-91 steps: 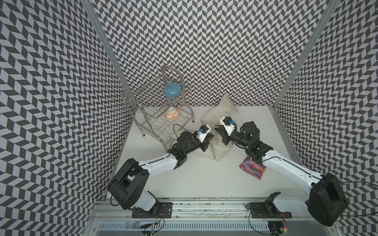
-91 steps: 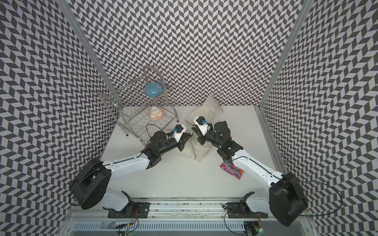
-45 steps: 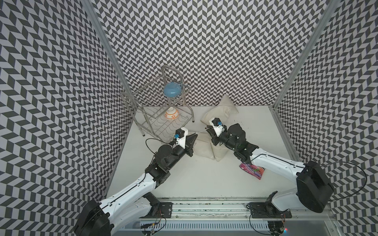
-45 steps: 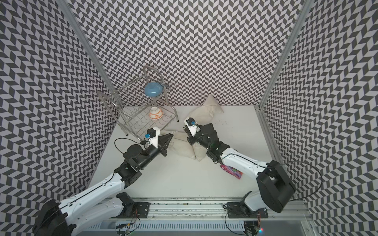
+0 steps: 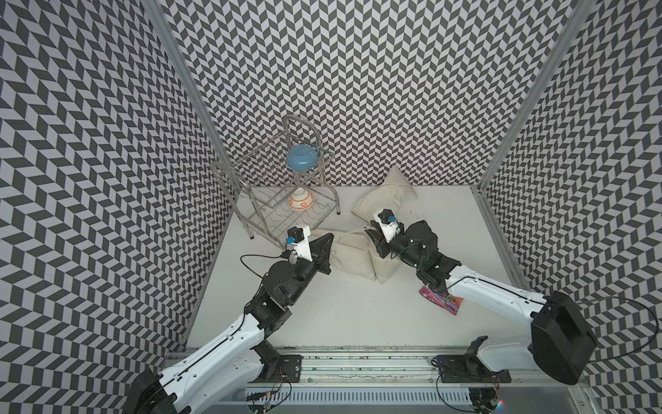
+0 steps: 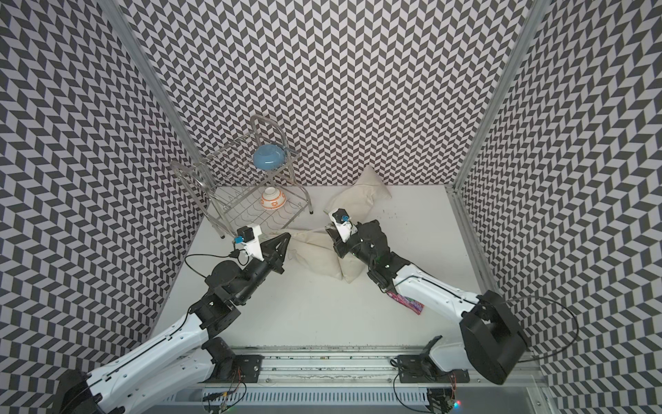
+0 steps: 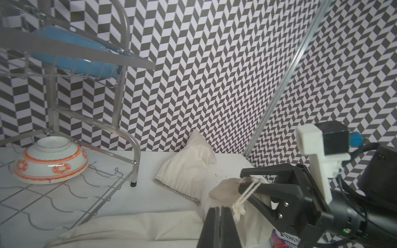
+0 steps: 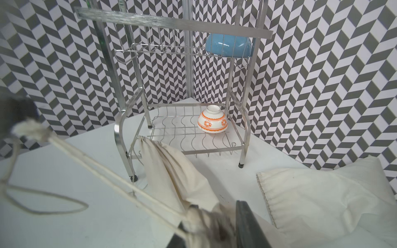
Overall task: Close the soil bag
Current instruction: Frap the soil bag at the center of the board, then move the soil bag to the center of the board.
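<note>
Locate the soil bag (image 5: 385,270) at mid-table. It is soft cream cloth, wrinkled, and puckered at its neck. The neck lies between the fingers of the right gripper (image 7: 241,179). Those jaws stand partly apart around the gathered cloth, and you cannot tell whether they press on it.

A twisted white drawstring (image 8: 107,174) runs taut from the neck to the left gripper (image 7: 219,212). That gripper's flat black fingers are clamped together, with the cord's frayed knot at their tip.

A second cream bag (image 5: 351,256) lies flat, touching the soil bag on the left gripper's side. A third cream bag (image 5: 388,193) leans near the back wall. You cannot see what any of the bags contain. Dark specks (image 5: 412,216) lie on the white table (image 5: 358,322) behind the soil bag.

The bright wire rack (image 8: 171,20) holds two inverted bowls. A glossy blue bowl (image 5: 301,159) is on the upper tier, and a white bowl with orange bands (image 5: 301,200) is on the lower shelf. A colourful packet (image 5: 442,299) lies partly under the right arm.
</note>
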{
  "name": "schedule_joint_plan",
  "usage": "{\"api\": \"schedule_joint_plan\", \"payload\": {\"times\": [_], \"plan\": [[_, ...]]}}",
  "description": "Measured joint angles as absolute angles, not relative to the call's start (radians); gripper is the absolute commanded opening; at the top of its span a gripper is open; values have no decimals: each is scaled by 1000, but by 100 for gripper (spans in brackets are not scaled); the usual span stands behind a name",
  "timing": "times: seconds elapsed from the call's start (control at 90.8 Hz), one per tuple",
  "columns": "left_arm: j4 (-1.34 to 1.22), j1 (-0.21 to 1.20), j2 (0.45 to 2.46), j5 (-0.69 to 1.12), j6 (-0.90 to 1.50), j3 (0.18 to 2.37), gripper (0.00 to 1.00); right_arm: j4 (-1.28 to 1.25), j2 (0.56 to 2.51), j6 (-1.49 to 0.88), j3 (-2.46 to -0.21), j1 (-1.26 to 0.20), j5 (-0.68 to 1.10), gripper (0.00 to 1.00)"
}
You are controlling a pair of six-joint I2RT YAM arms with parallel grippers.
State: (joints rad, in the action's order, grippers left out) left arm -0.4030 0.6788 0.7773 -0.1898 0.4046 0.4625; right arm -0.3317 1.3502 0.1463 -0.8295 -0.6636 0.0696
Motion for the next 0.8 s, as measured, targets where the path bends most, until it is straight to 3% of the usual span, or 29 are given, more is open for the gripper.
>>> {"api": "schedule_joint_plan", "payload": {"times": [0.187,0.397,0.54,0.562,0.639,0.804], "plan": [[-384,582,637,-285,551,355,0,-247,1288,150,-803,-601,214,68],[-207,403,434,-321,727,173,0,-230,1270,112,-851,-548,283,83],[-88,332,275,-352,808,110,0,-221,1394,32,-958,-442,234,89],[-79,326,266,-358,817,110,4,-213,1425,21,-981,-429,219,91],[-63,313,248,-379,838,110,33,-164,1569,-3,-1084,-394,155,97],[-30,307,278,-381,819,151,72,-62,1876,-31,-1288,-374,55,100]]}}
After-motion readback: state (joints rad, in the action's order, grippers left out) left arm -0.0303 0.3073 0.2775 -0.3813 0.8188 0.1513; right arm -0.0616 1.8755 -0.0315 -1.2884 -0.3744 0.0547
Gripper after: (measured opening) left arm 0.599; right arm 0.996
